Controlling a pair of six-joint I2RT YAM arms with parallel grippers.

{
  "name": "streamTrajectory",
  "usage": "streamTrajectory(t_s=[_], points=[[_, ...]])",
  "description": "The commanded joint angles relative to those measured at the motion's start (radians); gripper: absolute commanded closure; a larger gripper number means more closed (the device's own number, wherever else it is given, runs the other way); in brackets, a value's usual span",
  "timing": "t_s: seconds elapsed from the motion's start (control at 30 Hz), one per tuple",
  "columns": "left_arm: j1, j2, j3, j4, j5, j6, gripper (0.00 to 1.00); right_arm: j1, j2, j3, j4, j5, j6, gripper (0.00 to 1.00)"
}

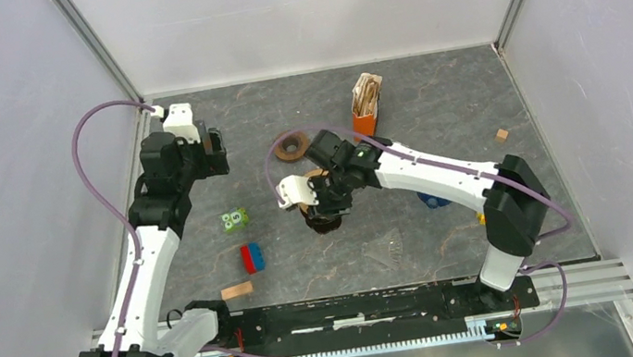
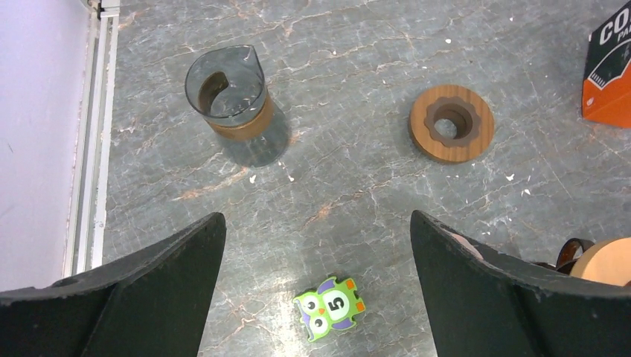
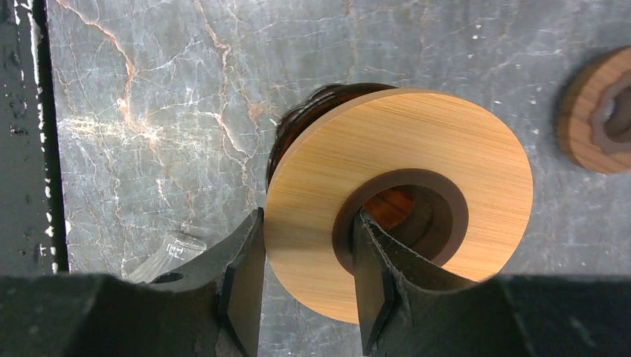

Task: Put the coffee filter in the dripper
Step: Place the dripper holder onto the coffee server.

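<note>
Right gripper (image 3: 306, 245): clamped on the dripper (image 3: 402, 186), with one finger outside the wooden collar's rim and the other hooked through its centre hole. That way the pinch lands on flat wood, not on the slick amber glass behind it.
Dripper's pose: the collar faces the wrist camera and the glass body lies beyond it, toward the table (image 3: 149, 111). I cannot tell whether it rests on the table or hangs just above (the top view buries it under the wrist).
Coffee filter (image 1: 365, 87): tan papers stand in an orange box (image 1: 365, 123) at the far side, well apart from the dripper, with no finger near them.
Left gripper (image 2: 316, 223): fingers spread wide with nothing between them, hovering at the far left. It looks parked out of the way.
Under the left gripper: a glass jug (image 2: 227, 93), a spare wooden ring (image 2: 452, 123) and a green owl tile (image 2: 330, 306) marked 5.
Stage, as I read it: early. The dripper is being readied and the filter is not yet fetched.
Next move calls for: the dripper standing mouth up and let go, then a reach to the box.
Risk: the thin papers are packed together, so several could come out at once, and a tilted dripper would let the filter slide off.
</note>
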Motion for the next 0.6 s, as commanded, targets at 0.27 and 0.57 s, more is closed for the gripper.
streamTrajectory(t_s=[0.27, 0.57], points=[[0.014, -0.098, -0.021, 0.074, 0.087, -0.032, 0.0, 0.04, 0.061, 0.02, 0.028, 0.026, -0.019, 0.69], [0.014, -0.101, -0.033, 0.08, 0.099, -0.029, 0.0, 0.049, 0.073, 0.031, 0.005, 0.021, -0.026, 0.66]])
